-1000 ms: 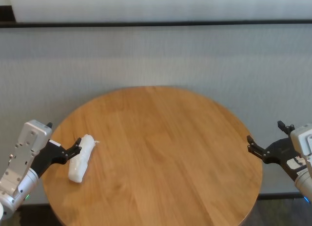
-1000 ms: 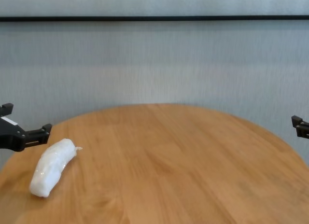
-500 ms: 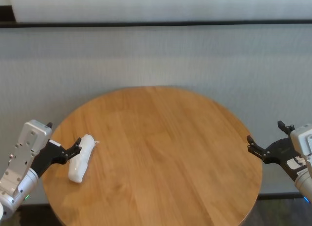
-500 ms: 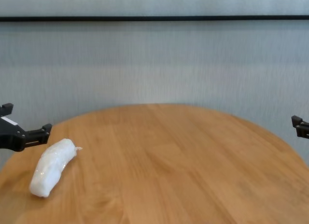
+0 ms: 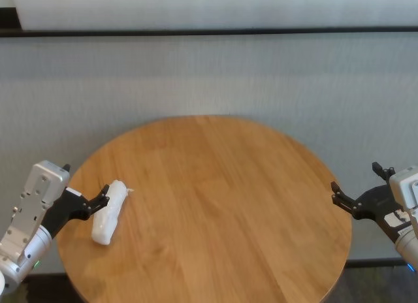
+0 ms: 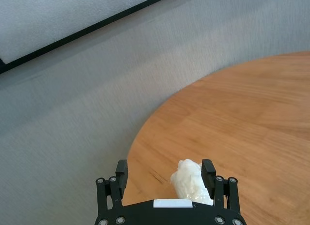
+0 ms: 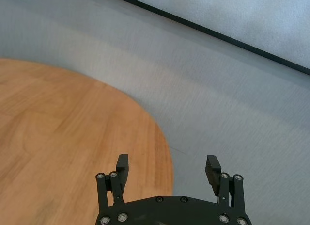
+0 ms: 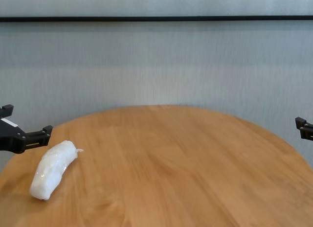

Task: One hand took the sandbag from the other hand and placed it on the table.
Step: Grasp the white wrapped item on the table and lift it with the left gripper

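Sandbag (image 5: 108, 211) on table (image 5: 215, 205); left gripper (image 5: 83, 198) spread, beside it (base cut off); right gripper (image 5: 356, 195) spread, off-edge.

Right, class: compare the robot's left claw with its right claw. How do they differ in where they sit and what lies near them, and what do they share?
The left claw sits at the round wooden table's left edge, the right claw at its right edge. The white sandbag lies on the wood right by the left claw, its end showing between the open fingers in the left wrist view; nothing lies by the right claw. Both are black, two-fingered, open and holding nothing.
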You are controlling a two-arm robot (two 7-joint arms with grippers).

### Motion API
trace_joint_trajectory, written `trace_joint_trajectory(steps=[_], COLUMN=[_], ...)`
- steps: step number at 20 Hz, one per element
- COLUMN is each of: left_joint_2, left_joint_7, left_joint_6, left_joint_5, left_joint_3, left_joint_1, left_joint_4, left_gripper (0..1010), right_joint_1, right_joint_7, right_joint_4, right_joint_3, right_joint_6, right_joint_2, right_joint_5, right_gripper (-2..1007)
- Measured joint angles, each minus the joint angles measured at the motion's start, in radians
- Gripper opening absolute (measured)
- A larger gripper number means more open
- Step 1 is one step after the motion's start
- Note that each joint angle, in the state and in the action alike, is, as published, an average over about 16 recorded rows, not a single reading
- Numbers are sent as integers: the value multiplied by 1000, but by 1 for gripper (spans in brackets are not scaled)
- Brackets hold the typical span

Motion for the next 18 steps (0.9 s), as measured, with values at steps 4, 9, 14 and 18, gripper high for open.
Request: trace_joint_trajectory(steps=[4,9,14,18], left_joint_2=[9,17,14,-1], left_joint_7=[-26,-80,-142,-185], left_joint_6=[43,136,251,333], left_joint_5=[-13,-34,-58,-68], left_joint_3=[-5,-8,-10,-7], left_joint_1=[-3,-25,-68,-117], left_joint_4=[-16,-30,-27,-2], left_gripper=[1002,1002,1002,1002], right_joint_1=[0,0,0,0], right_joint_7=[0,0,0,0], right_joint_4=[0,0,0,0], right_joint_3=[0,0,0,0], right_joint_6=[0,0,0,0], right_joint_2=[0,0,0,0], right_joint_5=[0,0,0,0], right_gripper=[1001,1001,1001,1001])
